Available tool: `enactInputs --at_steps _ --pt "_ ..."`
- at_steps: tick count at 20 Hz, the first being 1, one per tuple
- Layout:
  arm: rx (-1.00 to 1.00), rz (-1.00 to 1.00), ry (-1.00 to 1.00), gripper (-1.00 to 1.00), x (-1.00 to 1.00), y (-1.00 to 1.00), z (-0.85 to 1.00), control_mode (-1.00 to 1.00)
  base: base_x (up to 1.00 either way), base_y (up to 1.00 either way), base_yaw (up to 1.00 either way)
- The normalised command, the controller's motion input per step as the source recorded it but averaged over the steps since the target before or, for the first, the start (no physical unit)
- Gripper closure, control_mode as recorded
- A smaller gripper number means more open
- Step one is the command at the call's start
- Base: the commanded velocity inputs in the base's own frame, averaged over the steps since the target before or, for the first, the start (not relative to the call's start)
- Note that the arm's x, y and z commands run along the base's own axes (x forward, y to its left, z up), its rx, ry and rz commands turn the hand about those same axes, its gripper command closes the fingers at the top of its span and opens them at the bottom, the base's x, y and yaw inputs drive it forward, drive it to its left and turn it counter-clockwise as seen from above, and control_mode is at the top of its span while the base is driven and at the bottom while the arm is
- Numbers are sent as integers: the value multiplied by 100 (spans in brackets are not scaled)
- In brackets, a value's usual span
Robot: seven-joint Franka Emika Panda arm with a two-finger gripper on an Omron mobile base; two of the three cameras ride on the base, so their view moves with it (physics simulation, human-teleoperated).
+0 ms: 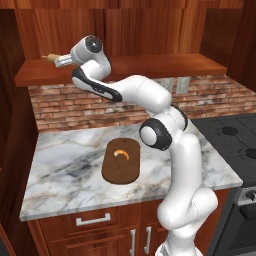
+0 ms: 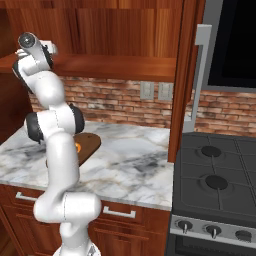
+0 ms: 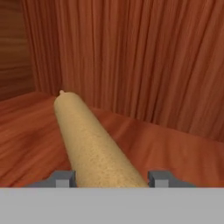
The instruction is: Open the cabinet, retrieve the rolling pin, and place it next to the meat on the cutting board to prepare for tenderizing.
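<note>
The cabinet [image 1: 150, 67] stands open, its right door [image 2: 186, 75] swung out edge-on. On its shelf lies the rolling pin [image 3: 89, 140], a tan wooden cylinder pointing away into the back corner; its tip [image 1: 49, 57] pokes out past my hand. My gripper [image 3: 111, 178] reaches into the cabinet at the upper left [image 1: 61, 61] and is shut on the rolling pin's near part, one fingertip [image 3: 63, 178] against each side. Below, the dark cutting board [image 1: 121, 161] rests on the marble worktop [image 1: 65, 165] with the small orange meat [image 1: 121, 153] on its far half.
A black stove [image 2: 215, 165] sits to the right of the worktop. The open door's long silver handle [image 2: 200, 65] hangs over the stove's edge. Brick wall with outlets [image 2: 155, 90] lies behind. Drawers [image 1: 92, 219] run below the worktop.
</note>
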Motion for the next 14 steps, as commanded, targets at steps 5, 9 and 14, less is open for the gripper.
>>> enactInputs --at_steps 5,9,14 --pt "0 0 0 100 3 24 -8 -100 0 0 0" --pt "0 0 -1 100 -11 19 -12 -100 0 0 0" --pt "0 0 -7 100 -24 13 -8 -100 0 0 0"
